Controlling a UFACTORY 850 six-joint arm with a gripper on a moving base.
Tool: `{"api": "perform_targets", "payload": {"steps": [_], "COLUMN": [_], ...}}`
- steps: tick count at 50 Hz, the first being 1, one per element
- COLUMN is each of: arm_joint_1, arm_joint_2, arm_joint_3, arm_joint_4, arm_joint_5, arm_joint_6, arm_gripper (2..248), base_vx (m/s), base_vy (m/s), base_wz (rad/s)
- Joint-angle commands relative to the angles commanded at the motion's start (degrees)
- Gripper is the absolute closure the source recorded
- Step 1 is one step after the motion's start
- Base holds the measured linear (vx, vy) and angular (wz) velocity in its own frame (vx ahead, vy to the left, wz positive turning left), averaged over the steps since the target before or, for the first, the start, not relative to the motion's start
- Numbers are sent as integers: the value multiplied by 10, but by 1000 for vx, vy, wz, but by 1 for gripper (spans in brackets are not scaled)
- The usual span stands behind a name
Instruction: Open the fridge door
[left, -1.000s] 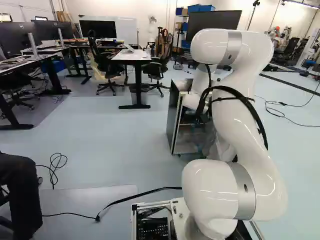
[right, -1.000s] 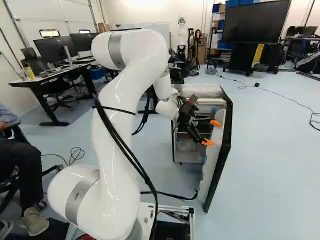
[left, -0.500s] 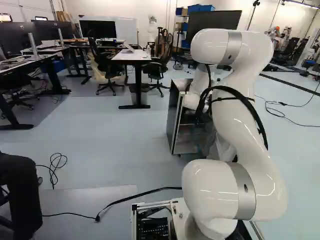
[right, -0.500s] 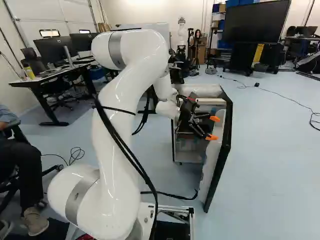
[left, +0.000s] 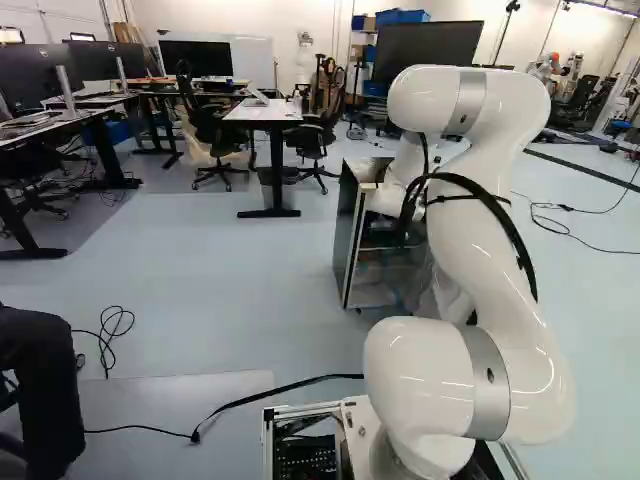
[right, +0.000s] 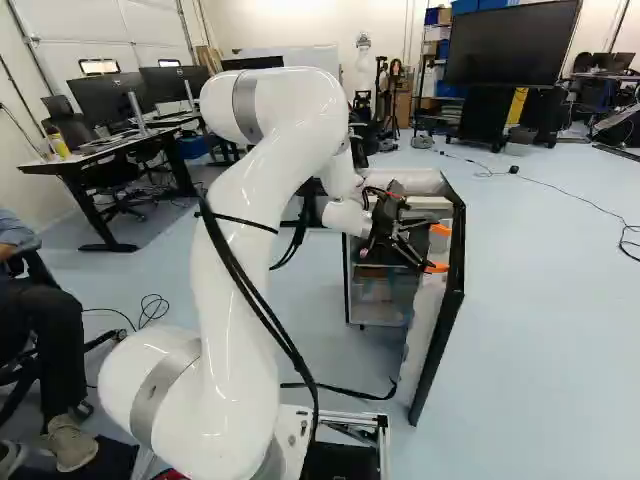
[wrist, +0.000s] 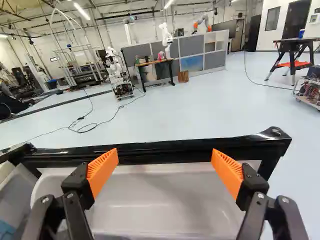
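Near the tool (right: 438, 248), the fridge door (right: 422, 325) stands open, black-edged, white inside.

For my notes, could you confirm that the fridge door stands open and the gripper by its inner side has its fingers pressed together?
Not quite: in the wrist view the gripper has its fingers spread apart, not pressed together. The fridge door does stand open, the gripper by its inner side.
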Motion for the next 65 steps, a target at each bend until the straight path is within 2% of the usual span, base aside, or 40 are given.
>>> {"api": "perform_targets", "payload": {"steps": [28, 33, 47, 65], "arm_joint_1": [-59, -64, -64, -41], "arm_joint_2": [-33, -36, -31, 2], "arm_joint_3": [-63, -68, -59, 4], "arm_joint_4": [0, 0, 0, -9], "arm_joint_5": [0, 0, 0, 0], "arm_joint_6": [0, 0, 0, 0], "arm_gripper": [3, 3, 3, 3], "base_vx": [0, 0, 0, 0], "base_vy": [0, 0, 0, 0], "base_wz": [0, 0, 0, 0]}}
